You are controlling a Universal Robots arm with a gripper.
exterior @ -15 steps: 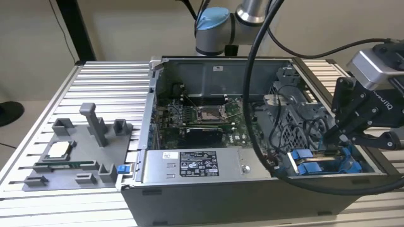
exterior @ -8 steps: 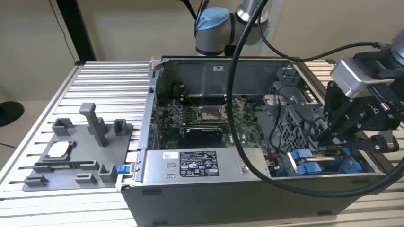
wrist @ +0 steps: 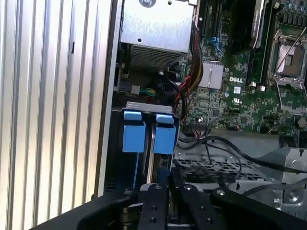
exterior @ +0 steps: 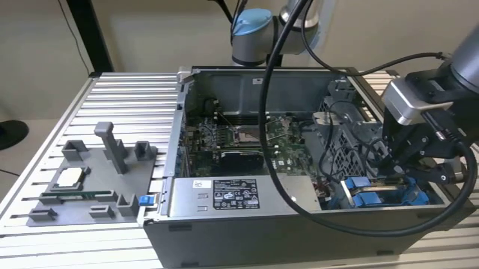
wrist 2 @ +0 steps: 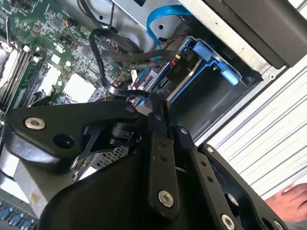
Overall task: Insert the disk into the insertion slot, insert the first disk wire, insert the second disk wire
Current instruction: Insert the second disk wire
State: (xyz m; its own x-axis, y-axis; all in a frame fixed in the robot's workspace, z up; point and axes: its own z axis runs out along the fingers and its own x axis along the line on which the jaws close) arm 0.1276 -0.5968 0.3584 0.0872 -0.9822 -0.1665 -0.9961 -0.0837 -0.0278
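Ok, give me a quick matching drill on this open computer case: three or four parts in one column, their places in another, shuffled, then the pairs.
Things:
1. grey labelled power-supply box
2. green motherboard
3. bright blue plastic drive tabs
4. grey plastic fixture tray

Places:
A. on the ribbed table outside the case, at the exterior view's left
B. under the black gripper
C. along the case's near wall
D. on the case floor, mid-case

Pairs: 1-C, 2-D, 3-B, 4-A

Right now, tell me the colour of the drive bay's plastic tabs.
Bright blue tabs, clearest in the first wrist view.
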